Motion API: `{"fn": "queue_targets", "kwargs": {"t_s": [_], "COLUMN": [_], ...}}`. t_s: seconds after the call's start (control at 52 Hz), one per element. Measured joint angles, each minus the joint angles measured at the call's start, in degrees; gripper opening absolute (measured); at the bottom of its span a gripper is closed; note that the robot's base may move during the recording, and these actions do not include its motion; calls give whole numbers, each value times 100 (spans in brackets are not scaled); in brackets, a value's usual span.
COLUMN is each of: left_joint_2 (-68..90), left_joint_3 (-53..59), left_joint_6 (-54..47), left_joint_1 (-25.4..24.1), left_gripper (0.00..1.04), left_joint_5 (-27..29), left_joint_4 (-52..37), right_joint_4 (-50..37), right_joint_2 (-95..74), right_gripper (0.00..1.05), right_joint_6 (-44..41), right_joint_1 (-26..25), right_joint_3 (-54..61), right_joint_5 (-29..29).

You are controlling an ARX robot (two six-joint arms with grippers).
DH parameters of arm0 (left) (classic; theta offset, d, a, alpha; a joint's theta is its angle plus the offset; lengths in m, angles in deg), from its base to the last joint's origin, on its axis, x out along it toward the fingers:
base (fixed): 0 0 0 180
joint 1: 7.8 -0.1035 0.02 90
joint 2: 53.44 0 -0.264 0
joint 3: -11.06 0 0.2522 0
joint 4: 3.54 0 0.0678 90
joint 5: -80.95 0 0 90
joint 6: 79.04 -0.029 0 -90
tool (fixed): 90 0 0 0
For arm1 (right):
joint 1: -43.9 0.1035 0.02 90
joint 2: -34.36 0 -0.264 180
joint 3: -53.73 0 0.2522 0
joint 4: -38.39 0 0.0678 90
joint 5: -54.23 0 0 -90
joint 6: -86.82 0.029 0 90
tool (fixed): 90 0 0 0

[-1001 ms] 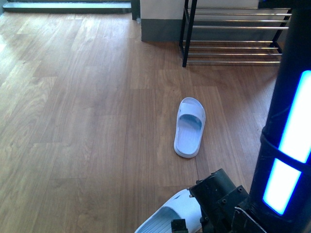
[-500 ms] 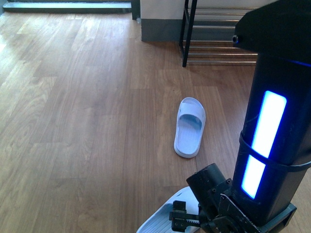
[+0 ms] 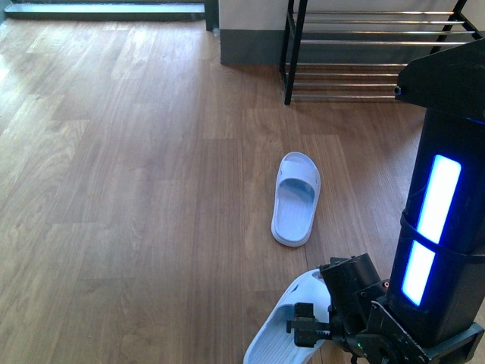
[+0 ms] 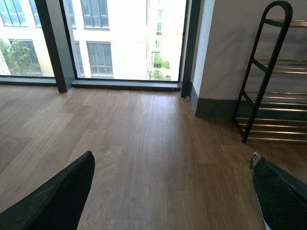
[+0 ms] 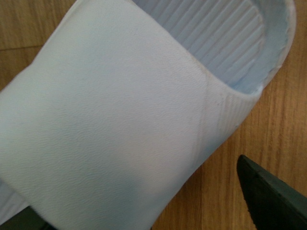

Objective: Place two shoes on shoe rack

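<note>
While left claw (image 4: 171, 160) is held wide apart, nothing between, right claw (image 3: 303, 327) is spread across strap of pale blue slide (image 3: 274, 343), one finger (image 5: 268, 196) clear of it. Just ahead of right claw, second slide (image 3: 295, 199) is laid; shoe rack (image 3: 290, 61) is seen well beyond.

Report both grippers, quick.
Left gripper: open, empty.
Right gripper: open, jaws either side of the strap of the near slipper, not clamped.
</note>
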Motion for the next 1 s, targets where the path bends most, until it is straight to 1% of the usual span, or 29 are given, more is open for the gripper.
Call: {"fn": "queue_targets", "kwargs": {"t_s": [0.077, 0.135, 0.173, 0.192, 0.289, 0.346, 0.423, 0.539, 0.693, 0.789, 1.001], "left_joint_2": [0, 0, 0, 0, 0, 0, 0, 0, 0, 0, 0], "left_joint_3": [0, 0, 0, 0, 0, 0, 0, 0, 0, 0, 0], "left_joint_6": [0, 0, 0, 0, 0, 0, 0, 0, 0, 0, 0], "left_joint_1": [0, 0, 0, 0, 0, 0, 0, 0, 0, 0, 0], "left_gripper": [95, 95, 95, 95, 95, 95, 95, 95, 95, 95, 95], "left_joint_5": [0, 0, 0, 0, 0, 0, 0, 0, 0, -2, 0], "left_joint_4": [0, -2, -2, 0, 0, -2, -2, -2, -2, 0, -2], "right_joint_4": [-48, -109, -136, -166, -273, -369, -472, -634, -723, -684, -90], "right_joint_2": [2, 4, 9, 13, 37, 81, 133, 409, 955, 1569, 3670], "right_gripper": [67, 57, 53, 50, 39, 31, 22, 1, 1, 1, 1], "right_joint_6": [0, 0, 0, 2, 2, 2, 0, -48, -188, -444, -1001], "right_joint_1": [-31, -85, -103, -122, -181, -240, -297, -448, -634, -809, -1305], "right_joint_3": [17, 48, 63, 83, 149, 225, 289, 468, 780, 1082, 1808], "right_joint_5": [37, 151, 181, 223, 302, 380, 437, 505, 494, 474, 553]}}
